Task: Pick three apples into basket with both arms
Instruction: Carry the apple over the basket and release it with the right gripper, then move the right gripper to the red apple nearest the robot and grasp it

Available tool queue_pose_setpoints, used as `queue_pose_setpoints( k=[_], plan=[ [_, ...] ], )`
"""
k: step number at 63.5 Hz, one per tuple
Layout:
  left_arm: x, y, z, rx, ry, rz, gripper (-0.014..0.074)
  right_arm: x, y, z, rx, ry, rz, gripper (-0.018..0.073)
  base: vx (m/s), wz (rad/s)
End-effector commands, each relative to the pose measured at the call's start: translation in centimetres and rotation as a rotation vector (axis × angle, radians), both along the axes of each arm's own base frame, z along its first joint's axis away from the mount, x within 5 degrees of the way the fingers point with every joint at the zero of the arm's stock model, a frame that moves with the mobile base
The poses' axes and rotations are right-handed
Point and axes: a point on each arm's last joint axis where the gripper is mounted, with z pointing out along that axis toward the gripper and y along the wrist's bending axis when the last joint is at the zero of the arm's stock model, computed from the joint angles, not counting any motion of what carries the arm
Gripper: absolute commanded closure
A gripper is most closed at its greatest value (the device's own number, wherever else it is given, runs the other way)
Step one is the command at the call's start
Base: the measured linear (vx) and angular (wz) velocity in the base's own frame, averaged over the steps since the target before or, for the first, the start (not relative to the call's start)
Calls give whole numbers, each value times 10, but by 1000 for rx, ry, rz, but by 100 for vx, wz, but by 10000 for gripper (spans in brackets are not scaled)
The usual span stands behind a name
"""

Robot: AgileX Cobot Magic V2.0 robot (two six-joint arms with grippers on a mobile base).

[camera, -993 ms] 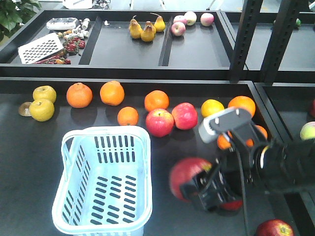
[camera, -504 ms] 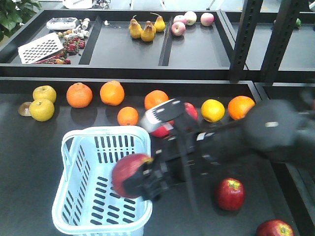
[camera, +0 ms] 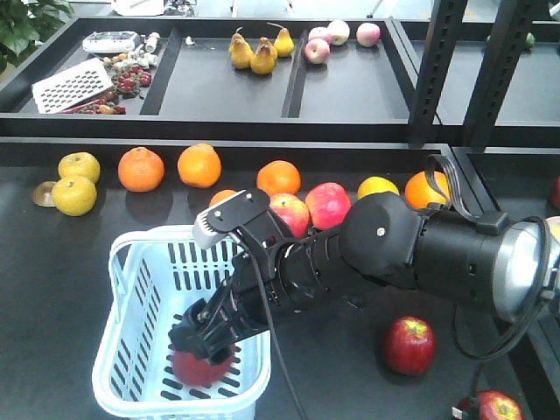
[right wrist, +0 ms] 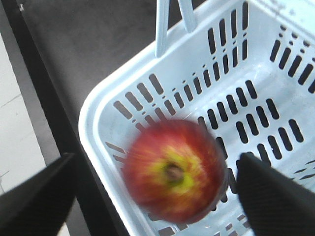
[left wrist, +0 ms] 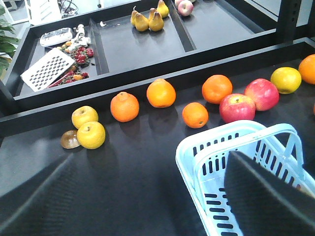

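Of 3 dark apples, 1 (camera: 488,408) lies at the near right edge of the black table (camera: 52,289). Another (camera: 409,344) lies just beyond it, and 1 (right wrist: 172,177), blurred, is low inside the single light-blue basket (camera: 162,233), near left. The right gripper (camera: 203,339) hangs over that apple, jaws spread wide, clear of it. The left gripper (left wrist: 153,160) is also parted, holding nothing. Farther back lie 2 pinkish apples (camera: 328,204), 6 oranges (camera: 199,165) and 2 yellow apples (camera: 77,179). Beyond them a divided tray (camera: 350,87) holds pears (camera: 262,58), and rack posts (camera: 433,70) stand far right.
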Motion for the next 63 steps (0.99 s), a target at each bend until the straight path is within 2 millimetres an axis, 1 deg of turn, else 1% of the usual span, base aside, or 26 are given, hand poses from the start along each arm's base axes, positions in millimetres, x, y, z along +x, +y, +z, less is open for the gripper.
queue_pose_setpoints(
  k=[1, 13, 19, 24, 29, 33, 39, 42, 46, 51, 54, 63],
  plan=[
    [0, 0, 13, -24, -80, -3, 20, 2, 0, 26, 63, -72, -18, -151, 0, 0],
    [0, 0, 13, -24, -80, -3, 20, -3, -6, 31, 31, -62, -7, -130, 0, 0],
    [0, 0, 13, -24, -80, -3, 20, -2, -21, 35, -34, -37, -49, -106, 0, 0],
    [0, 0, 13, -24, -80, -3, 20, 0, -41, 38, -123, -15, -91, -82, 0, 0],
    [0, 0, 13, -24, -80, -3, 20, 6, -66, 40, -220, 10, -168, -54, 0, 0],
    [0, 0, 13, -24, -80, -3, 20, 13, -89, 42, -284, 18, -241, -35, 0, 0],
    [0, 0, 13, -24, -80, -3, 20, 27, -119, 42, -346, 23, -352, -29, 0, 0],
    [0, 0, 13, -24, -80, -3, 20, 35, -137, 39, -361, 37, -415, -29, 0, 0],
    [0, 0, 13, -24, -80, -3, 20, 44, -155, 33, -376, 69, -471, -29, 0, 0],
    [0, 0, 13, -24, -80, -3, 20, 54, -173, 23, -395, 108, -520, -29, 0, 0],
    [0, 0, 13, -24, -80, -3, 20, 60, -182, 16, -409, 133, -540, -29, 0, 0],
    [0, 0, 13, -24, -80, -3, 20, 75, -200, -11, -469, 189, -565, -29, 0, 0]
  ],
)
